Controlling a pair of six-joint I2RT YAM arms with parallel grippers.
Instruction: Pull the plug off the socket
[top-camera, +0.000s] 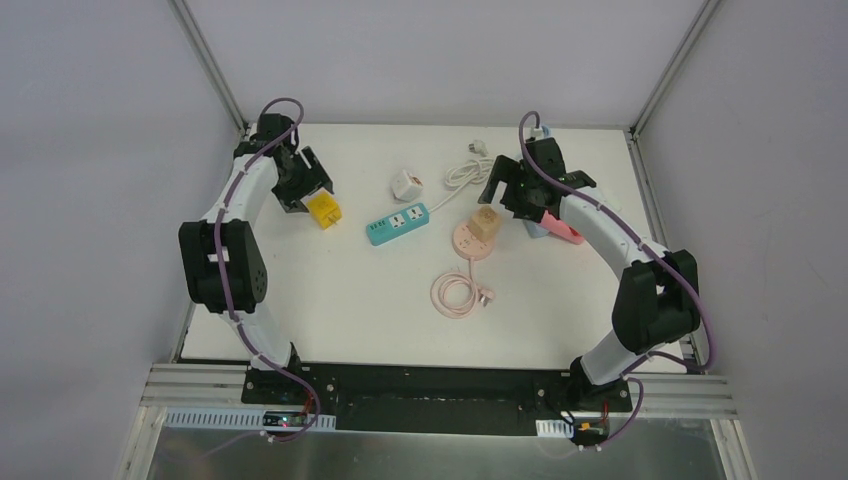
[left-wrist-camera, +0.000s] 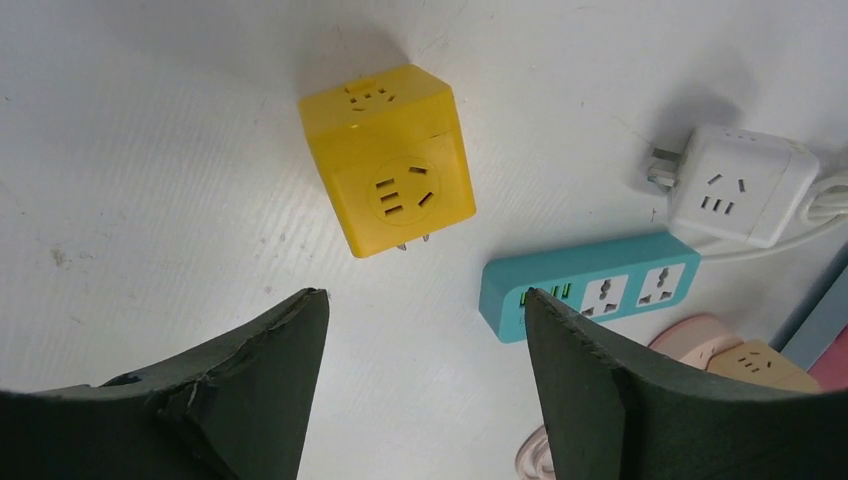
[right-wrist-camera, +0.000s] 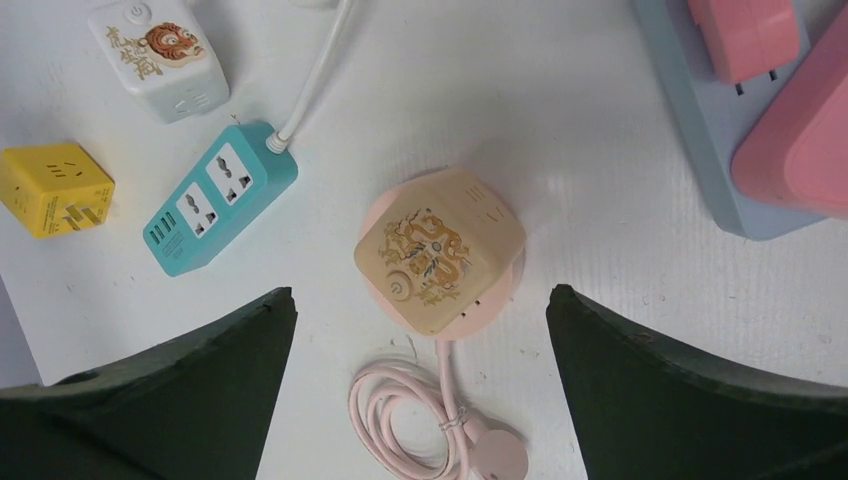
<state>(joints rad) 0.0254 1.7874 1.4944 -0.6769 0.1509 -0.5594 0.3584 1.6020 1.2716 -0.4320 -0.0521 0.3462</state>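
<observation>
Beige cube plug with dragon print sits in the round pink socket base, mid white bench. Right tool spread wide above it, holding nothing. Left tool parted, empty, near a loose yellow cube adapter. Grey-blue power strip carries a pink block; both cut off at the frame edge.

A robotics lab test cell: a white worktop boxed in by plain white panels on aluminium frame posts, with the left arm and right arm bolted to an aluminium rail.
</observation>
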